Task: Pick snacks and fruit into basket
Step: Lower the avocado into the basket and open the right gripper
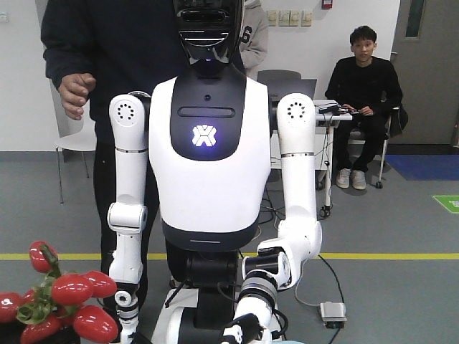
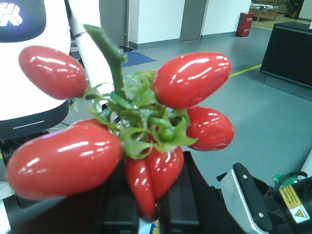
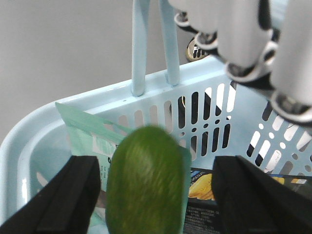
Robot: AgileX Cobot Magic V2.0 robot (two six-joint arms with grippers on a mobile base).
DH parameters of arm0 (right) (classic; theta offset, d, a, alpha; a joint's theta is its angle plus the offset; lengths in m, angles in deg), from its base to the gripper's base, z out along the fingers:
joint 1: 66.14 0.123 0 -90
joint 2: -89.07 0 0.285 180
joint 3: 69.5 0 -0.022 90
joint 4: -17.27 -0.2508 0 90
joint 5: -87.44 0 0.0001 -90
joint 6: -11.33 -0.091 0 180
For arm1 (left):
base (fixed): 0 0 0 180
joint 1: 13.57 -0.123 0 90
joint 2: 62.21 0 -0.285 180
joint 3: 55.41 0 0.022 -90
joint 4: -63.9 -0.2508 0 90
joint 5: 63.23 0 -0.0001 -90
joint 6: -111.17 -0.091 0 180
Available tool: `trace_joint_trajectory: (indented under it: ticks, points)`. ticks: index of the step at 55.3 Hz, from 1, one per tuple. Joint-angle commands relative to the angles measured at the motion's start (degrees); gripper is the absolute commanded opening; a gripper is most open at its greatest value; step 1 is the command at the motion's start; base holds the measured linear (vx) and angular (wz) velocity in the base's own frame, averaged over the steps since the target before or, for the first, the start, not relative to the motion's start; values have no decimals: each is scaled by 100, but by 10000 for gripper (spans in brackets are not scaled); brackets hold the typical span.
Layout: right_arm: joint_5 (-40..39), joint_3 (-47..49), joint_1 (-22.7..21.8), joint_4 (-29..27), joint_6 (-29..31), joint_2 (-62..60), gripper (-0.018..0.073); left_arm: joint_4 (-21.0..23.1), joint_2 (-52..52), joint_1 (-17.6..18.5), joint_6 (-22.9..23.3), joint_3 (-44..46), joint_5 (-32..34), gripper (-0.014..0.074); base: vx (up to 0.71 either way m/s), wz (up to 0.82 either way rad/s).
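Observation:
The fruit, a cluster of glossy red oblong pieces with green leaves [image 2: 146,136], fills the left wrist view. My left gripper [image 2: 148,207] is shut on its lowest pieces between black fingers [image 2: 122,204]. The same cluster [image 1: 68,301] shows at the front view's bottom left. A green avocado-like fruit [image 3: 146,180], blurred, sits between the wide-apart fingers [image 3: 68,195] of my open right gripper [image 3: 163,195], touching neither. Below it is the light-blue basket [image 3: 204,112], holding the snacks: a mint-green pouch [image 3: 87,136] and a black box printed with yellow pieces [image 3: 204,187].
A white humanoid robot [image 1: 204,165] stands straight ahead, its jointed hand [image 3: 243,39] beside the basket handle [image 3: 151,44]. Two people stand behind it and another sits at the back right [image 1: 362,93]. A small grey box with a cable lies on the floor [image 1: 333,312].

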Motion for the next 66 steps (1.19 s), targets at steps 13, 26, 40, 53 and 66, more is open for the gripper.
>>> trace_joint_trajectory:
  ticks: [13,26,40,53,66]
  points:
    - [-233,168,-14,33,26,-295,580,-97,-6,6,6,167,-93,0,0,0]
    - [1108,168,-7,38,5,-1217,450,-20,-6,6,79,167,-171,0,0,0]
    - [1602,168,-13,35,11,-3239,-14,252,745,6,201,147,264,0,0,0]
    - [1059,168,-13,36,11,-3844,-11,413,1569,6,207,147,1216,0,0,0]
    - [1021,168,-13,41,23,-3946,-10,619,1969,6,355,-273,1407,0,0,0]
